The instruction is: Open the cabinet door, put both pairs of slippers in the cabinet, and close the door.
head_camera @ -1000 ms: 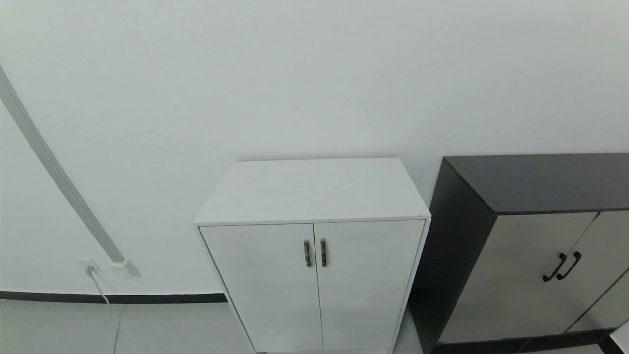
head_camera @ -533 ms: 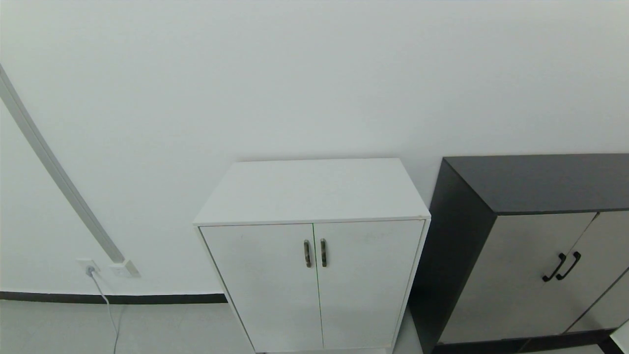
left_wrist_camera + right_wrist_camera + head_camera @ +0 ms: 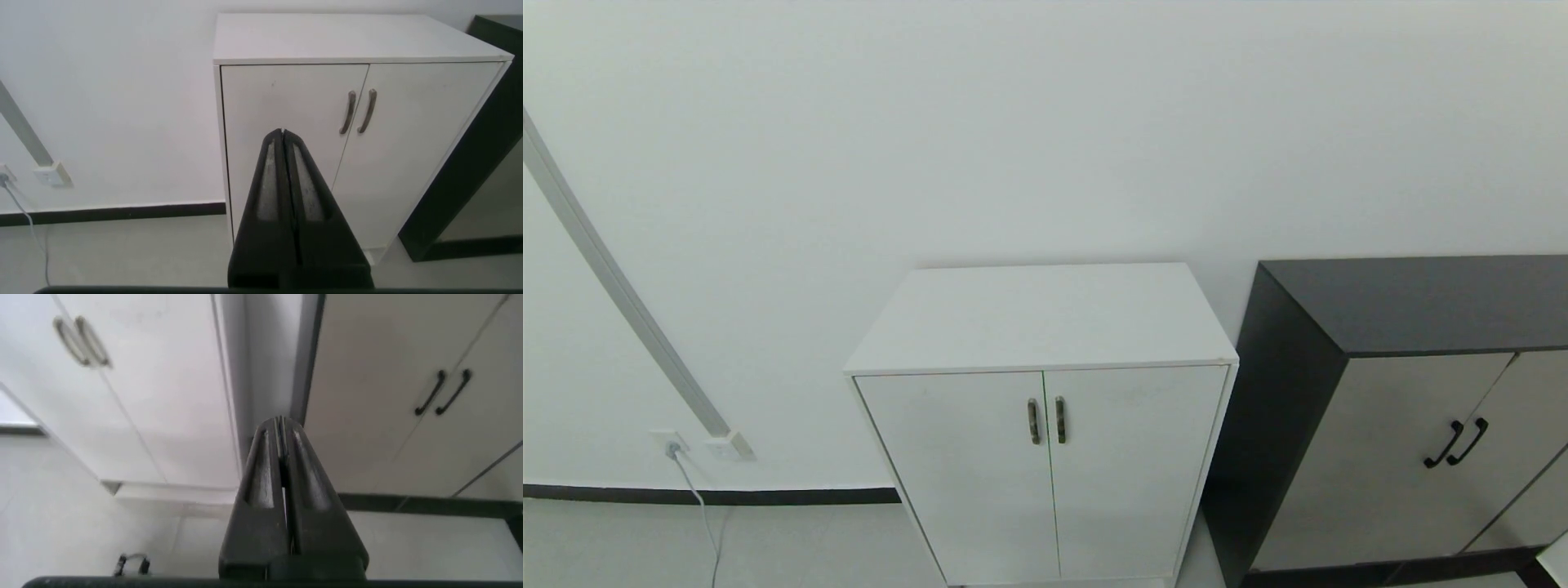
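A white two-door cabinet (image 3: 1045, 457) stands against the wall with both doors shut; two dark handles (image 3: 1046, 420) meet at its middle seam. In the left wrist view the same cabinet (image 3: 359, 147) faces my left gripper (image 3: 283, 135), which is shut with nothing in it and held well short of the doors. My right gripper (image 3: 281, 425) is shut and empty too, hanging low before the gap between the white cabinet (image 3: 139, 384) and the dark one.
A black-framed cabinet (image 3: 1405, 408) with grey doors and black handles (image 3: 1456, 443) stands right of the white one. On the left wall are a socket with a cable (image 3: 674, 448) and a slanted cable duct (image 3: 613, 286). Grey floor (image 3: 768, 547) lies left of the cabinet.
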